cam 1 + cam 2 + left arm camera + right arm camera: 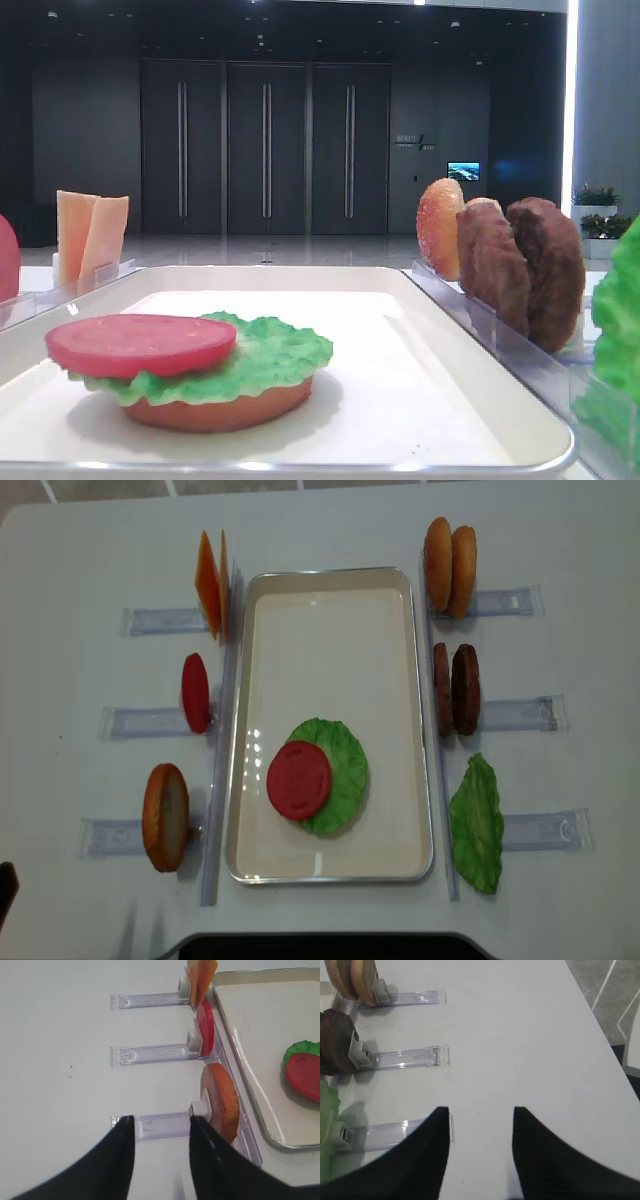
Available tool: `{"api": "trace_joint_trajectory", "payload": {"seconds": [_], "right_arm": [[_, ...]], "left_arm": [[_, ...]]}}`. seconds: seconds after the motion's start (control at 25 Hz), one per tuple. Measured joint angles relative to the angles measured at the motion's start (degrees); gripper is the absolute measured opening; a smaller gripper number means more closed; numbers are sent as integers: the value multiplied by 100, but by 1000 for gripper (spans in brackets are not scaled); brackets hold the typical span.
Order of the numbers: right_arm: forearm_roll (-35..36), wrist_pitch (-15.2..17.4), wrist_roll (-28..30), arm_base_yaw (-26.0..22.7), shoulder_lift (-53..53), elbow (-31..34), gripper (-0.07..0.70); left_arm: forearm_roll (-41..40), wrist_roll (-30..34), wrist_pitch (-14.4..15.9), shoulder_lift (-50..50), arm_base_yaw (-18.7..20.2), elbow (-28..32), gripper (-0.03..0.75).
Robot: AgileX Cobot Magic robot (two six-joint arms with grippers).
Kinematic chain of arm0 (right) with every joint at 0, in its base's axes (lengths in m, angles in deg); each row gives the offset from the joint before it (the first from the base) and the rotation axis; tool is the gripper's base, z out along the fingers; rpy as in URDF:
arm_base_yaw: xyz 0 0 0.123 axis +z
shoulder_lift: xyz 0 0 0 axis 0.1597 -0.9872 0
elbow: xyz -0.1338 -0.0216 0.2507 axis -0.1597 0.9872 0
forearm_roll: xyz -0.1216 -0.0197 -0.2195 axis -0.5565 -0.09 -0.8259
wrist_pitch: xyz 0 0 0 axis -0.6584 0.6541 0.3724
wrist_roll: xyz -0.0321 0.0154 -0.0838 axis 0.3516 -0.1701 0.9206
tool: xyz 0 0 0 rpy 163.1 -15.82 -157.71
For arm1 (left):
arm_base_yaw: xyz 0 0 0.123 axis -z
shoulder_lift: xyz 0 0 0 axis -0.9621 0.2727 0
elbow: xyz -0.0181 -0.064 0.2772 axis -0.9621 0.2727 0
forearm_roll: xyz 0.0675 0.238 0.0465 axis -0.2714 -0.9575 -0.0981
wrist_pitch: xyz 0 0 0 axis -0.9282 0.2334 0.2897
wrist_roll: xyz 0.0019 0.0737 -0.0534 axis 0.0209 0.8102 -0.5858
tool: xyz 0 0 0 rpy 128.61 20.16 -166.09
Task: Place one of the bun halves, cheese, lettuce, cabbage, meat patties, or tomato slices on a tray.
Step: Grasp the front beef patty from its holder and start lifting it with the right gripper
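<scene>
Lettuce (327, 1110) and patties (337, 1042) cut off at the right wrist view's left edge

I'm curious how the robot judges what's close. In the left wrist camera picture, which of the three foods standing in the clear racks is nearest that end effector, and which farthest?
From the left end effector, in the left wrist view:
1. The bun half, in the closest rack, just right of the fingertips.
2. The tomato slice, standing in the middle rack.
3. The cheese, in the far rack at the top, by the tray corner.
</scene>
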Motion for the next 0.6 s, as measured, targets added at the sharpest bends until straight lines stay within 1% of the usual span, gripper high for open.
{"api": "trace_joint_trajectory", "payload": {"seconds": [0.28,0.36,0.48,0.6], "right_arm": [[0,5,0,0,-148,0,290],[121,95,0,0,-446,-37,290],[308,308,-81,0,-1199,-289,290],[419,363,-129,0,-1989,-597,290]], "left_arm": [[0,0,0,0,0,0,282],[0,0,0,0,0,0,282],[0,0,0,0,0,0,282],[0,0,0,0,0,0,282]]}}
